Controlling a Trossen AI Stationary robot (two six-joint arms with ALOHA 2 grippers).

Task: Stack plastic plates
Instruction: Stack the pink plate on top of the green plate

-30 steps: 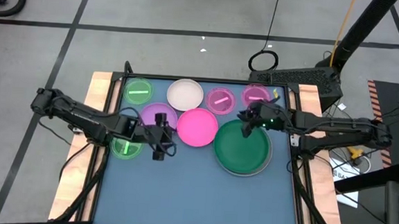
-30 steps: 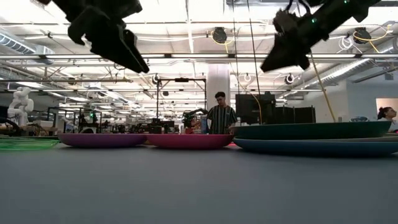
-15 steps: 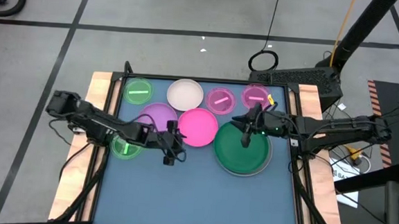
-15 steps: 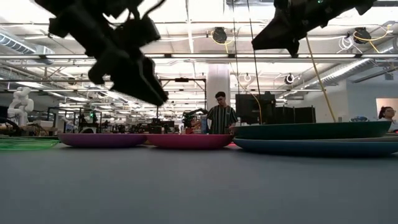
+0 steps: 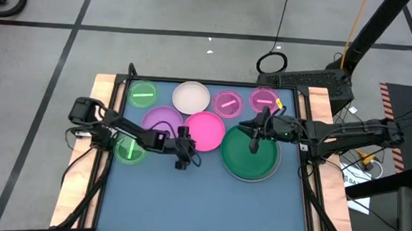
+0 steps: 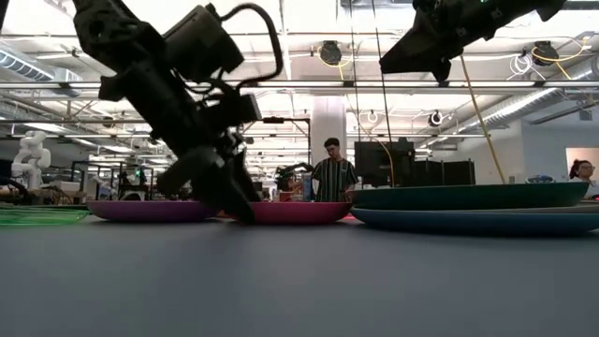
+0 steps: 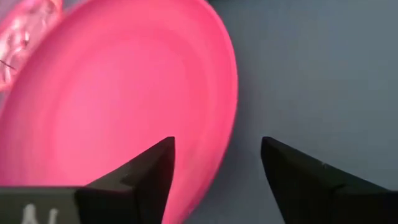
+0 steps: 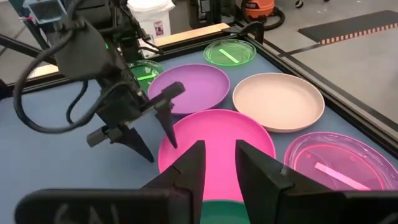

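The hot pink plate [image 5: 206, 130] lies flat on the table between the purple plate [image 5: 160, 117] and the dark green plate [image 5: 250, 157], which sits on top of a blue one [image 6: 477, 222]. My left gripper [image 5: 182, 157] is open and low at the pink plate's near-left rim [image 7: 227, 118]. One finger [image 7: 155, 171] stands over the plate's inside, the other [image 7: 286, 171] over bare table. My right gripper [image 5: 253, 141] hovers high over the green plate's far-left part, its fingers [image 8: 186, 168] a narrow gap apart.
Along the far edge lie a translucent green plate [image 5: 143, 93], a white plate [image 5: 191, 97] and two translucent pink plates [image 5: 227, 103] [image 5: 264, 100]. Another translucent green plate [image 5: 127, 151] lies under my left arm. The table's near half [image 5: 201, 201] is bare blue mat. A person [image 6: 329, 178] stands beyond the table.
My left gripper has moved toward the table's right and come down from high above to table level, ending with its open fingers on either side of the hot pink plate's near-left rim. My right gripper rose a little. No plate has moved.
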